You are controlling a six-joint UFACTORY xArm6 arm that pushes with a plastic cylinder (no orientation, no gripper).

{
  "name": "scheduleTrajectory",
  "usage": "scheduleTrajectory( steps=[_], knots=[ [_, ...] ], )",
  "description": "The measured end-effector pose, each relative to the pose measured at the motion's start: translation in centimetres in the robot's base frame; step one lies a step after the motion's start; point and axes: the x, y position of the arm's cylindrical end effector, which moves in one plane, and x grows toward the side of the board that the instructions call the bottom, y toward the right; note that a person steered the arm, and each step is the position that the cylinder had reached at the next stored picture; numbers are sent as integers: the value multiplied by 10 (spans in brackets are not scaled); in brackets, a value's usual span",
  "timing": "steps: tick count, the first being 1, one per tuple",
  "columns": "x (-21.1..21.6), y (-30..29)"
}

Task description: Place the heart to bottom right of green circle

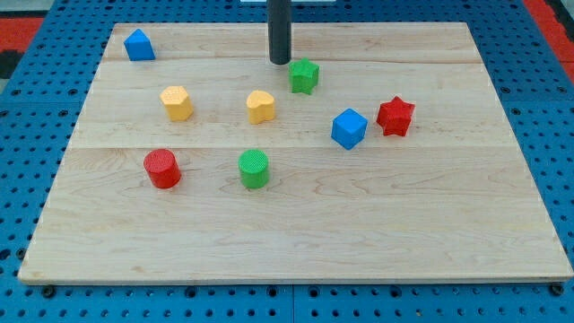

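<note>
The yellow heart lies on the wooden board, above the green circle, which sits left of the board's middle. My tip is near the view's top, just left of the green star, and up and to the right of the heart, apart from it.
A yellow hexagon lies left of the heart. A red circle lies left of the green circle. A blue cube and a red star are at the right. A blue block sits at the top left.
</note>
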Motion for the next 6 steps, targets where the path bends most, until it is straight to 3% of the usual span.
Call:
scheduleTrajectory(
  steps=[1,3,4,5,6],
  knots=[
    [-23,3],
    [20,-52],
    [97,-54],
    [108,-17],
    [156,36]
  ],
)
